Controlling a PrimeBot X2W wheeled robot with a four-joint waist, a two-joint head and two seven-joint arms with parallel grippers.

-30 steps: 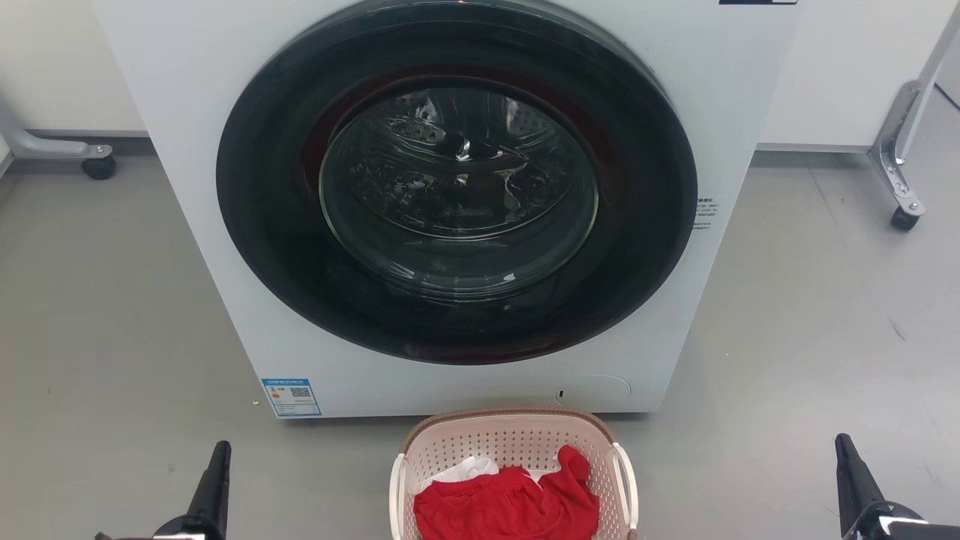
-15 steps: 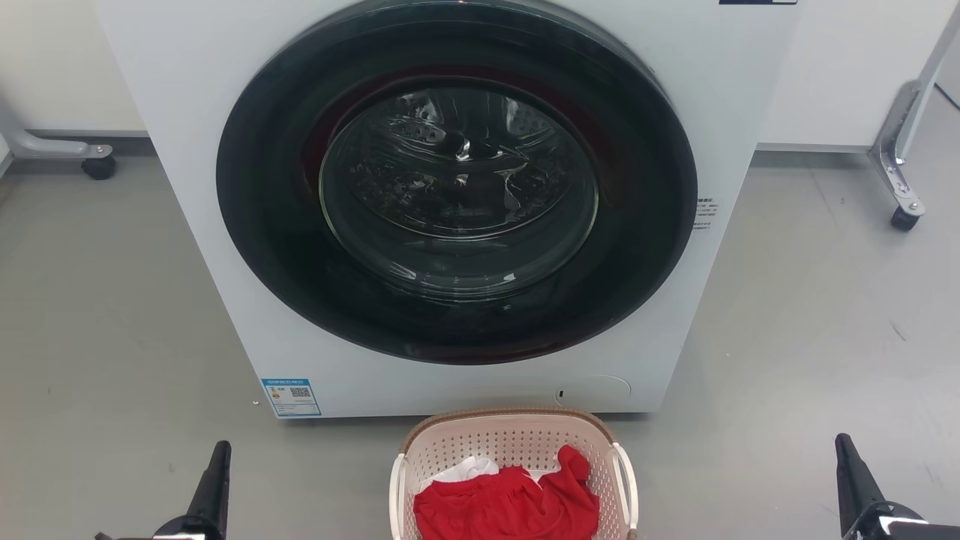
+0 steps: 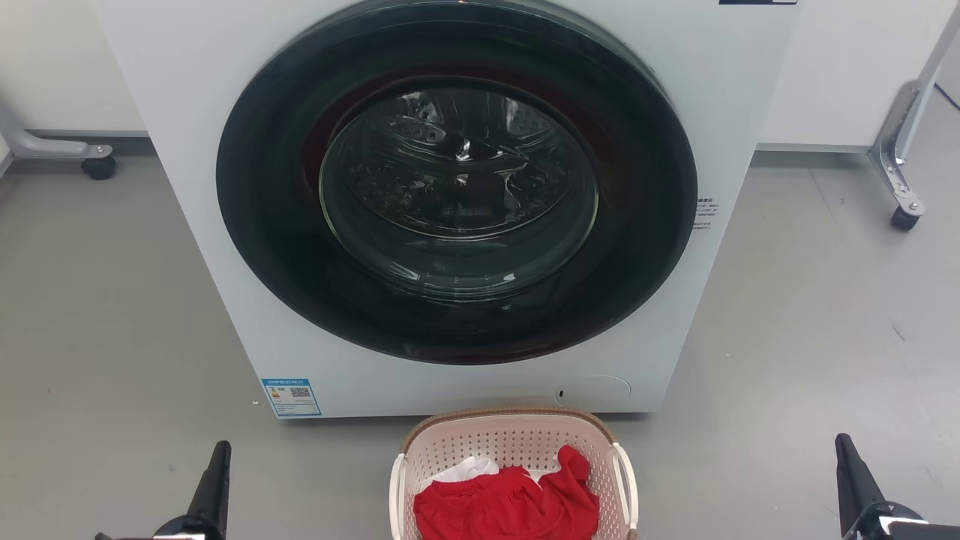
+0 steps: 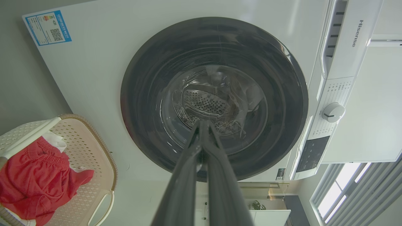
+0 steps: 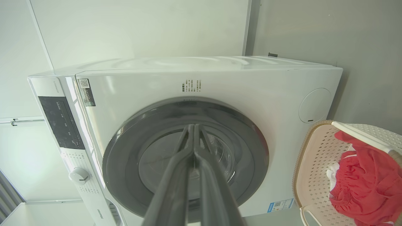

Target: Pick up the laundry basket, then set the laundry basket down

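The laundry basket (image 3: 517,442), pale pink-cream with perforated walls, a brown rim and white side handles, stands on the floor right in front of the washing machine, at the bottom middle of the head view. Red and white clothes lie in it. It also appears at the lower left as the laundry basket (image 4: 84,147) and at the right edge as the laundry basket (image 5: 314,157). My left gripper (image 3: 217,461) is well to the basket's left and my right gripper (image 3: 845,454) well to its right, both apart from it. Each wrist view shows its fingers pressed together: left gripper (image 4: 202,124), right gripper (image 5: 192,127). Both hold nothing.
A white front-loading washing machine (image 3: 225,225) with a closed dark round door stands straight ahead. Grey floor spreads on both sides. Wheeled metal frame legs stand at the far left (image 3: 94,161) and far right (image 3: 904,202), with a white wall behind.
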